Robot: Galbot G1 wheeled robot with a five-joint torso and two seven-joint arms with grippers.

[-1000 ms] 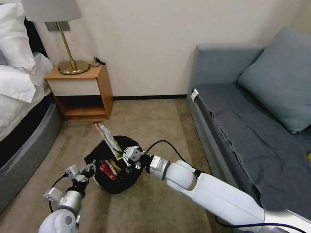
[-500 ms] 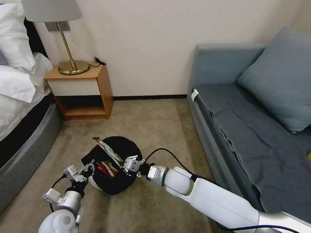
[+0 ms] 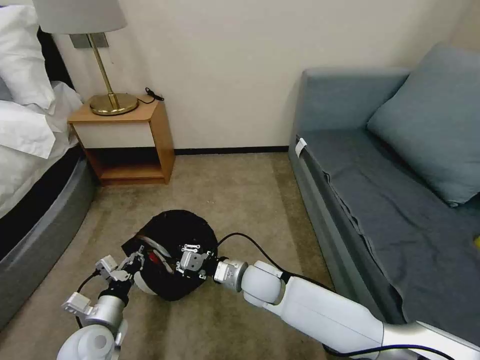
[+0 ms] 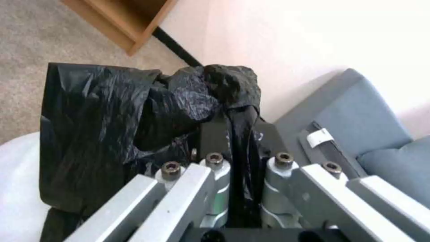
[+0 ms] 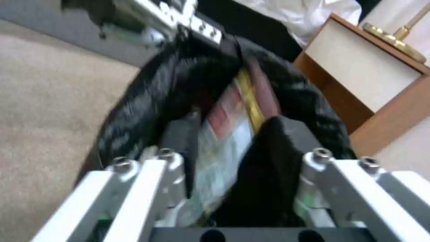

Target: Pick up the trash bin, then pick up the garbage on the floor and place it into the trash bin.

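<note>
Low in the head view, left of centre, the trash bin (image 3: 175, 245) stands upright on the tan carpet (image 3: 240, 195), its crinkly black bag (image 4: 112, 111) bunched around it and a bit of white rim showing at the lower left. The left gripper (image 3: 134, 261) is at the bin's left edge, and in the left wrist view its jaws are pressed together on a fold of the black bag, which runs down between the two fingers (image 4: 215, 168). The right gripper (image 3: 192, 260) reaches in from the lower right and is tucked into the bin's mouth. In the right wrist view its jaws stand a little apart with a foil wrapper (image 5: 224, 141) lying between them, red, white and yellow, its far end inside the bag; whether the jaws actually press on it I cannot tell. A speck of red litter (image 3: 159, 258) shows inside the bin, between the two grippers.

Around them, a wooden nightstand (image 3: 125, 140) with a brass lamp (image 3: 107, 95) stands in the upper left of the frame beside the bed (image 3: 30, 150), and a grey sofa (image 3: 390, 200) with a cushion fills the right side. A black cable (image 3: 250, 240) loops from the right wrist over the carpet.
</note>
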